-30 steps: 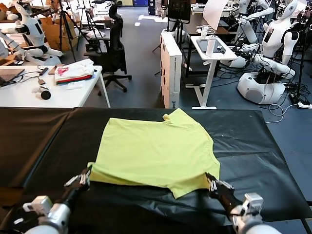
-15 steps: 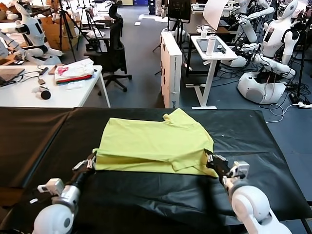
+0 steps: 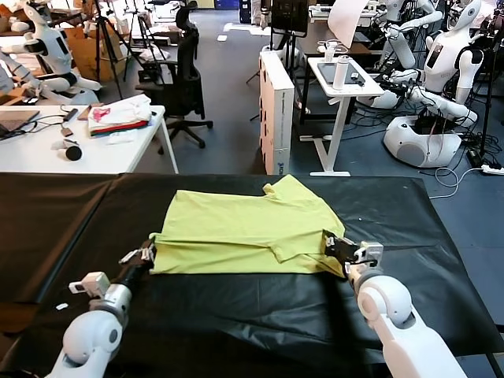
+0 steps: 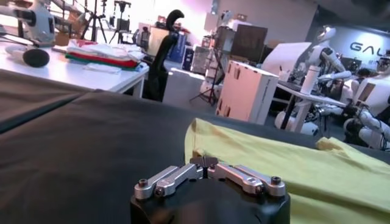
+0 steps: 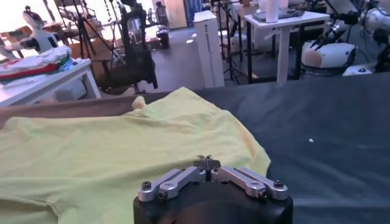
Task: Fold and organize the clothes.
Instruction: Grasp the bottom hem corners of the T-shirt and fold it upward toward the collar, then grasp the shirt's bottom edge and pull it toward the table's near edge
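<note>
The lime yellow-green T-shirt (image 3: pixel 244 228) lies on the black-covered table (image 3: pixel 252 315), its near part doubled over onto itself. My left gripper (image 3: pixel 148 253) is shut on the shirt's near left corner, low over the table. In the left wrist view the shut left gripper (image 4: pixel 207 162) meets the shirt's edge (image 4: pixel 274 164). My right gripper (image 3: pixel 327 241) is shut on the shirt's near right corner. In the right wrist view the shut right gripper (image 5: pixel 207 162) pinches a bit of the shirt (image 5: pixel 122 146), which spreads out beyond it.
A white table (image 3: pixel 47 153) at the back left holds a white, pink and red fabric pile (image 3: pixel 118 114). An office chair (image 3: pixel 185 71), a white cabinet (image 3: pixel 277 110), a small white desk (image 3: pixel 342 79) and other robots (image 3: pixel 441 71) stand beyond the table.
Both grippers have moved away from the table's front edge, carrying the shirt's near hem up and over the shirt. The shirt's visible area is shorter front to back.
</note>
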